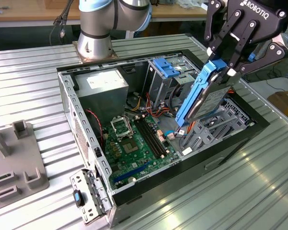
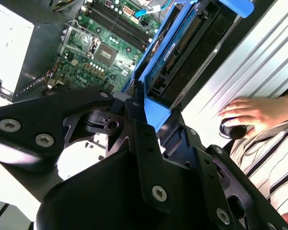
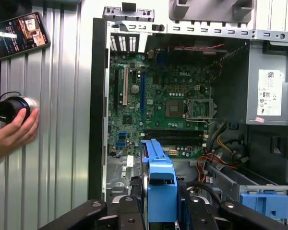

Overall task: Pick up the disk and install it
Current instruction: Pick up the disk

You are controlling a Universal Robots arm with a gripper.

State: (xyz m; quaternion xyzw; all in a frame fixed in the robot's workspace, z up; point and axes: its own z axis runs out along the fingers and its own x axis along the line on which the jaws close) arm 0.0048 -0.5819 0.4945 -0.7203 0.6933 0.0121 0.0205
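Shows the disk (image 1: 209,93) lifted clear of the tabletop (image 1: 33,81) and hanging over the open computer case (image 1: 69,103), at about 2 o'clock from the motherboard (image 1: 134,139) in the exterior view. Shows the pincer (image 1: 224,67) clamped shut on the disk's upper end, pressing the blue carrier rails from both sides. Places the long axis on a steep tilt, from 1 o'clock at the gripped end down to 7 o'clock at the free end. Points the free end into the case, just beside the upright grey cage (image 1: 157,86); leaves contact down there impossible to make out. Turns one blue rail toward 10 o'clock and the silver face roughly toward 4 o'clock. Suggests, as a judgement, a stiff, dense body, heavy for its size, slick on bare metal and sensitive to knocks. Favours a hold on the plastic rails across the thin edges, near one short end, away from the circuit side and the connectors. In both wrist views, looks along the disk toward the motherboard below. Includes, in the first wrist view, a person's hand (image 3: 14,132) on a dark round object (image 3: 9,110) on the tabletop, outside the case wall.
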